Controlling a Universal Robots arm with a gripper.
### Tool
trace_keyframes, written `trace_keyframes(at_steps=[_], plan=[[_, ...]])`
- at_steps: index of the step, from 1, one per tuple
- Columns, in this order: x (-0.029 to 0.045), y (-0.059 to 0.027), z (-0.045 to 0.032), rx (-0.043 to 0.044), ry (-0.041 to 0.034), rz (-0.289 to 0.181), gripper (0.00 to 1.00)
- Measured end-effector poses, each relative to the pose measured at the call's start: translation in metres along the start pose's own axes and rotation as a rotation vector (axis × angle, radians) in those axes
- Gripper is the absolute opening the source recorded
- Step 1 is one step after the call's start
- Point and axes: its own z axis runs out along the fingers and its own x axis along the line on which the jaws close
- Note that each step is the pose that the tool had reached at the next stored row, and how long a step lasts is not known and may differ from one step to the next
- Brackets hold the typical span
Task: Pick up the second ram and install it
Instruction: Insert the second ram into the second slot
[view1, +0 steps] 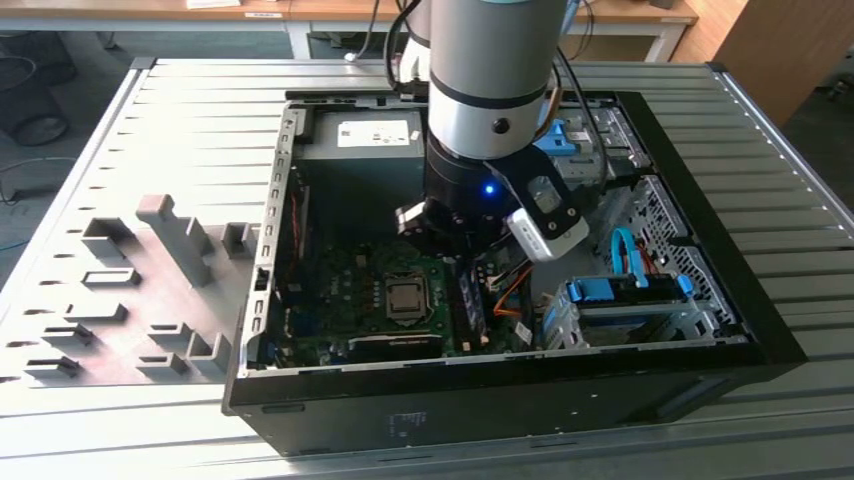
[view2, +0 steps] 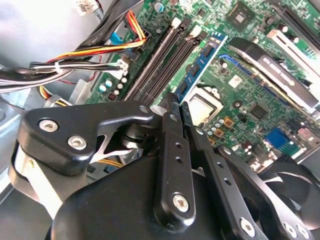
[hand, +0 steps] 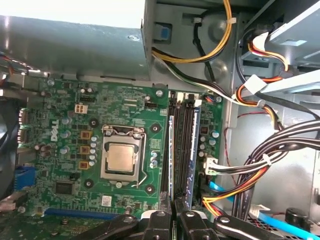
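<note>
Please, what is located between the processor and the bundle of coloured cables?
In the first wrist view, the row of long memory slots stands between the processor and the coloured cables, on the green motherboard.

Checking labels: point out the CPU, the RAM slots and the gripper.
CPU (hand: 120, 156): first wrist view, middle of its metal lid.
RAM slots (hand: 181, 145): first wrist view, on a black slot mid-length.
gripper (view2: 181, 111): second wrist view, between the fingertips.
</note>
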Motion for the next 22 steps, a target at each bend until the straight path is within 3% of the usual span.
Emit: trace_keyframes(at_steps=[3, 7, 16, 22], plan=[[0.0, 0.0, 0.0, 0.0021, -0.0014, 0.014, 0.14], [0.0, 0.0, 0.0005, 0.0052, -0.0004, 0.079, 0.14], [-0.0011, 0.0, 0.002, 0.0049, -0.0004, 0.079, 0.14], [-0.0044, -0.0003, 0.0072, 0.0049, -0.0003, 0.079, 0.14]])
